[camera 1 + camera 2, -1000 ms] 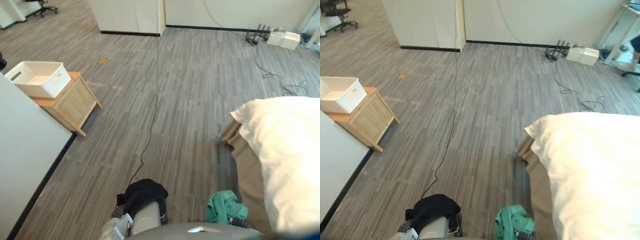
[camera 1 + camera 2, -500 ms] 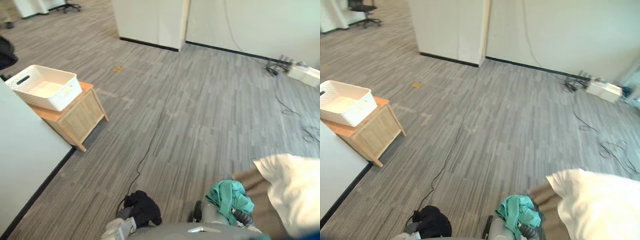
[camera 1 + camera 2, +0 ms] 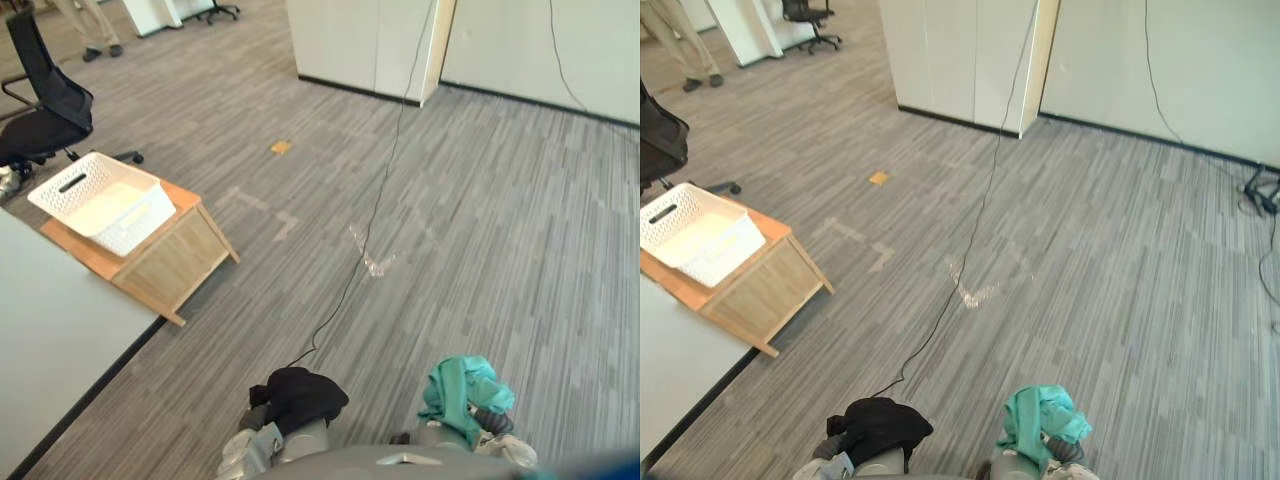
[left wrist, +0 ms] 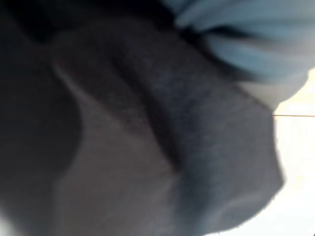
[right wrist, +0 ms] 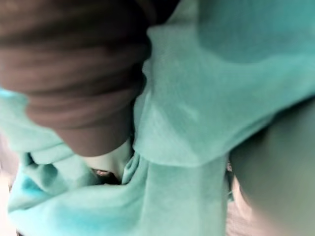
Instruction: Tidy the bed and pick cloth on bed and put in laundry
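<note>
- Down at the near edge of the head views, a black cloth sits bunched over the left hand; whether that hand grips it cannot be told.
- A teal cloth is draped over the right hand; its grip is hidden too.
- Well apart to the left, a white basket sits on a small wooden table.

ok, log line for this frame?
left hand: black cloth over it, grip unreadable | right hand: teal cloth over it, grip unreadable | white basket: on wooden stand, ahead left
</note>
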You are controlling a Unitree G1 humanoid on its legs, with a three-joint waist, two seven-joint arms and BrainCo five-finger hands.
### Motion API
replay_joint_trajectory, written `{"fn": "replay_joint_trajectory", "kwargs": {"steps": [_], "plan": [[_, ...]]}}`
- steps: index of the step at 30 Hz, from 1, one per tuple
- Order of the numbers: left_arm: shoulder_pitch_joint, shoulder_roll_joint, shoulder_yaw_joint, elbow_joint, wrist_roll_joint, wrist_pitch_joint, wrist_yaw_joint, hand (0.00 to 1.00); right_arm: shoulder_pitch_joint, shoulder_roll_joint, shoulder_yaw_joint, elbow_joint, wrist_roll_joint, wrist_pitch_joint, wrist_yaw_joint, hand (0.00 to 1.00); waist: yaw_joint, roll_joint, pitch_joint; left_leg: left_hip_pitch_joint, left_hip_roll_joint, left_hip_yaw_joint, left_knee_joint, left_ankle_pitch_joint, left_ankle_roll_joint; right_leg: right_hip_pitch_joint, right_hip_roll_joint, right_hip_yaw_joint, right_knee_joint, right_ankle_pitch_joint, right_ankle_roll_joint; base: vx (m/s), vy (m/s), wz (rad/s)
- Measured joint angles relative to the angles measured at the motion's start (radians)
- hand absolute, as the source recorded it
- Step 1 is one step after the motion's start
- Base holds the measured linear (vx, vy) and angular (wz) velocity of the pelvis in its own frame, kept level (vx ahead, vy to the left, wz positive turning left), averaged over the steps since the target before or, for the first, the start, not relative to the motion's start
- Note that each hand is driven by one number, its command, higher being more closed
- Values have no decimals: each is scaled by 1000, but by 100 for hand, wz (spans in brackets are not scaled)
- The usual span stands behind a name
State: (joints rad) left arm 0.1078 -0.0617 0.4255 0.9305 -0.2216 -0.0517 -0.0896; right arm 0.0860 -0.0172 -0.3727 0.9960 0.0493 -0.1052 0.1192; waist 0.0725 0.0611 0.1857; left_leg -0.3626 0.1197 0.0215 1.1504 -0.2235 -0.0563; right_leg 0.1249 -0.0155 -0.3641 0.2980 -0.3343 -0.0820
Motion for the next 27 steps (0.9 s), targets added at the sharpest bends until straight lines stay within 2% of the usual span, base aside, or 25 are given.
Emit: {"fn": "replay_joint_trajectory", "kwargs": {"steps": [2, 3, 4, 5, 6, 7, 8, 9, 10, 11, 12, 13, 14, 15, 16, 18, 20, 21, 22, 23, 24, 25, 27], "plan": [[4, 4, 12, -5, -6, -15, 1, 100, -8, 6, 28, 2, -19, -5, 9, 100, 5, -17, 10, -20, -8, 122, -238, -30, 18, 86, -7, -7, -69, 12, 32, 543, 8, -29], [8, 11, 22, -5, -10, -25, 0, 100, -11, 17, 48, 0, -52, -21, 22, 100, 6, -40, 15, 2, -10, 241, -465, -19, 33, 158, -25, -20, -113, -1, 64, 733, 44, -19], [9, 18, 26, -5, -12, -26, 0, 100, -5, 26, 56, 1, -64, -29, 29, 100, 3, -55, 16, 16, -19, 324, -586, 11, 54, 205, -37, -39, -136, -6, 97, 643, 48, 2], [9, 20, 28, -6, -12, -27, 0, 100, 0, 35, 45, 1, -76, -34, 33, 100, 1, -60, 18, 28, -29, 383, -664, 48, 92, 236, -44, -63, -144, -11, 120, 670, 53, 43], [9, 22, 27, -5, -13, -29, 1, 100, 18, 52, 19, 3, -71, -37, 31, 100, 2, -71, 16, 50, -52, 465, -765, 175, 216, 283, -57, -100, -143, -22, 170, 537, 55, 49], [6, 31, 29, -5, -22, -30, 1, 100, 20, 61, 14, 8, -72, -39, 26, 100, 6, -95, 11, 64, -77, 478, -764, 161, 283, 306, -75, -110, -144, -21, 194, 686, 61, 84], [-5, 38, 14, -4, -18, -31, 4, 100, 22, 76, 16, 9, -72, -44, 24, 100, 9, -113, -13, 75, -124, 475, -779, 127, 312, 315, -99, -127, -144, 29, 228, 688, 104, 72], [-16, 24, 4, -1, -23, -31, 5, 100, 6, 80, 6, 14, -74, -43, 18, 100, 17, -107, -18, 77, -129, 453, -773, 100, 313, 304, -97, -95, -122, 101, 187, 811, 162, 68], [-22, 27, -2, 1, -24, -28, 10, 100, -9, 89, -8, 14, -75, -42, 12, 100, 31, -109, -18, 92, -141, 436, -776, 83, 313, 300, -96, -74, -104, 158, 170, 762, 202, 48], [-26, 37, -28, 9, -23, -19, 14, 100, -21, 91, -18, 29, -81, -40, 7, 100, 30, -110, -17, 131, -165, 404, -782, 54, 315, 291, -106, -52, -20, 232, 198, 598, 150, 51], [-29, 43, -48, 19, -23, -11, 23, 100, -26, 90, -38, 45, -94, -39, 2, 100, 31, -108, -18, 166, -182, 375, -782, 15, 300, 264, -129, -33, 113, 272, 232, 443, 89, 59], [-32, 50, -63, 29, -21, -10, 26, 100, -31, 89, -53, 54, -96, -38, -2, 100, 28, -108, -17, 185, -194, 354, -777, -5, 293, 230, -143, -14, 244, 290, 234, 477, 60, 65], [-36, 62, -79, 47, -20, -8, 27, 100, -32, 78, -64, 61, -105, -41, -8, 100, 24, -110, -17, 235, -220, 318, -777, -38, 283, 134, -178, 23, 523, 290, 235, 537, 51, 79], [-36, 68, -92, 60, -15, -6, 32, 100, -24, 65, -66, 61, -114, -41, -14, 100, 20, -105, -17, 297, -238, 284, -801, -54, 269, 39, -201, 43, 721, 279, 226, 521, 41, 76], [-37, 68, -93, 68, 0, -5, 33, 100, -14, 57, -64, 57, -114, -42, -16, 100, 19, -100, -20, 328, -245, 264, -819, -57, 263, -10, -208, 45, 786, 272, 216, 407, 34, 81], [-37, 61, -115, 73, 31, -2, 52, 100, 16, 46, -47, -4, -107, -58, -16, 100, 2, -77, -30, 432, -246, 165, -895, -59, 255, -204, -212, 48, 874, 220, 170, 373, 24, 103], [-44, 67, -124, 71, 36, -2, 54, 100, 37, 51, -48, -37, -70, -78, -16, 100, -12, -83, -35, 491, -247, 61, -935, -64, 241, -330, -207, 56, 821, 164, 151, 391, -53, 150], [-46, 72, -138, 68, 36, -2, 53, 100, 47, 56, -49, -50, -37, -85, -16, 100, -19, -87, -37, 520, -241, -13, -948, -71, 228, -388, -201, 56, 721, 136, 143, 409, -115, 171], [-47, 73, -142, 66, 36, -2, 53, 100, 49, 56, -49, -51, -25, -87, -16, 100, -24, -90, -39, 532, -235, -44, -954, -76, 219, -411, -200, 56, 642, 134, 140, 422, -170, 169], [-50, 71, -143, 65, 36, -2, 53, 100, 47, 53, -50, -50, 0, -87, -15, 100, -29, -90, -39, 546, -225, -89, -955, -87, 198, -428, -196, 55, 489, 136, 138, 478, -210, 153], [-51, 66, -143, 65, 36, -3, 53, 100, 46, 54, -52, -46, 31, -87, -14, 100, -26, -88, -39, 570, -209, -125, -955, -104, 168, -435, -191, 55, 293, 148, 136, 510, -221, 149], [-48, 64, -143, 67, 36, -2, 53, 100, 44, 56, -51, -45, 50, -88, -14, 100, -25, -85, -38, 592, -194, -140, -955, -118, 144, -438, -186, 69, 168, 176, 135, 562, -241, 123], [-41, 59, -136, 69, 37, -2, 54, 100, 36, 51, -33, -39, 65, -87, -6, 100, -26, -80, -40, 638, -153, -145, -950, -164, 94, -448, -161, 119, 7, 267, 128, 591, -283, 105]]}}
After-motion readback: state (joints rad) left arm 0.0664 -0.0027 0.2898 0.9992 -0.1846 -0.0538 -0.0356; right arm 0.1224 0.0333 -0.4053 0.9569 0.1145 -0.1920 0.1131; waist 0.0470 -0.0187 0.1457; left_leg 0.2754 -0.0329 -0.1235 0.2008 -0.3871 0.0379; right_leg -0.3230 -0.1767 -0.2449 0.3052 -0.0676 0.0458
